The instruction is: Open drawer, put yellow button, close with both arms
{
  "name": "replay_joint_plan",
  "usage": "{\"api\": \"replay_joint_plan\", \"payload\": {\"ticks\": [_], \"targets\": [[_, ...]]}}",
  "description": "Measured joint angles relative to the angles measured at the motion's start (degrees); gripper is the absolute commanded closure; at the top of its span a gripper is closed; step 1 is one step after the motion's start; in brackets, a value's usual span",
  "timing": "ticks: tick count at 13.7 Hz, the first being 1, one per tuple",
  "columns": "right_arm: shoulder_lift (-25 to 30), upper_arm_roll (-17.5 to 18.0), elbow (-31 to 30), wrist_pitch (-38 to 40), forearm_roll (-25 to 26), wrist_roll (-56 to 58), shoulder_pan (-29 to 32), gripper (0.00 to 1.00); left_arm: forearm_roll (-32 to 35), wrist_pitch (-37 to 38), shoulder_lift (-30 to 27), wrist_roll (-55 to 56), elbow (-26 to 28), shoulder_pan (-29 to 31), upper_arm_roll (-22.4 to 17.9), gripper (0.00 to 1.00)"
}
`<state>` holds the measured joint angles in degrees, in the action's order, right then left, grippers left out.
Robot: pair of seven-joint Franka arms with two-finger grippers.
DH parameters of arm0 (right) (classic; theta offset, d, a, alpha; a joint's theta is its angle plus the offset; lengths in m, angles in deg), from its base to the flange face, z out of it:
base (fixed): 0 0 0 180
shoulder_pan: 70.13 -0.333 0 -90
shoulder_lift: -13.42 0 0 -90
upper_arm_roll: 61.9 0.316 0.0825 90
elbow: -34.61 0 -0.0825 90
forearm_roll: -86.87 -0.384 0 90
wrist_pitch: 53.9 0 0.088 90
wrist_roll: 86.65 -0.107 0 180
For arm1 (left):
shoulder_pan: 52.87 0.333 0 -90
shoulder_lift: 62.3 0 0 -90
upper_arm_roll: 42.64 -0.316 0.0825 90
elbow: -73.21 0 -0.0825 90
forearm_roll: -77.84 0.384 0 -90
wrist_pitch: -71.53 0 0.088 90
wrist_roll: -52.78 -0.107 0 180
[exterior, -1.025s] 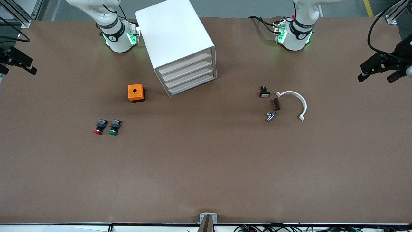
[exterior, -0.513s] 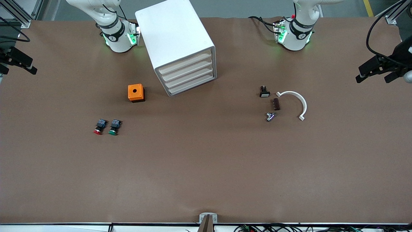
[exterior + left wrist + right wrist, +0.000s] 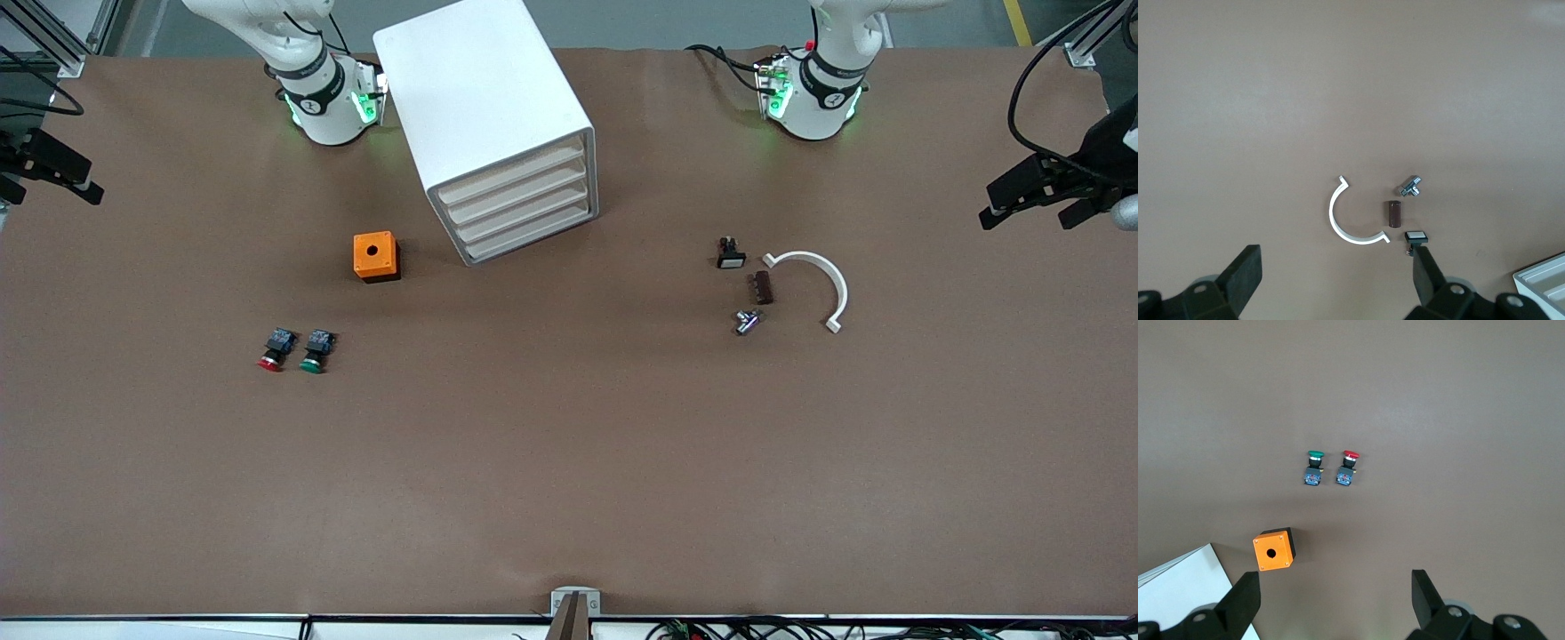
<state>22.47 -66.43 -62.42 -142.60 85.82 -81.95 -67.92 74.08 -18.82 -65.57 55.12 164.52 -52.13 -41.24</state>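
Observation:
The white cabinet (image 3: 484,98) stands between the two arm bases, and its topmost drawer (image 3: 514,169) is shut like the three below it. The yellow button does not show in any view. My left gripper (image 3: 1022,222) hangs open and empty above the table's edge at the left arm's end. In the left wrist view the left gripper (image 3: 1336,260) spreads wide above the table with the small parts in sight. My right gripper (image 3: 53,199) is open and empty over the right arm's end, and in its wrist view the right gripper (image 3: 1335,581) shows nothing between its fingers.
An orange box (image 3: 375,256) with a hole sits beside the cabinet. A red-capped button (image 3: 274,349) and a green-capped button (image 3: 315,351) lie nearer the camera. Toward the left arm's end lie a white curved piece (image 3: 822,284), a black switch (image 3: 731,255), a brown cylinder (image 3: 763,287) and a metal part (image 3: 747,321).
The left gripper has drifted slightly inward over the table's edge. The right gripper and all objects have stayed put.

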Motion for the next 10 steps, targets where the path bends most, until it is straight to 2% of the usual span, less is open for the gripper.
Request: {"api": "replay_joint_plan", "payload": {"ticks": [10], "targets": [[0.0,0.0,0.0,0.3,0.0,0.0,0.0,0.0,0.0,0.1,1.0,0.1,-0.1,0.0,0.0,0.0]]}}
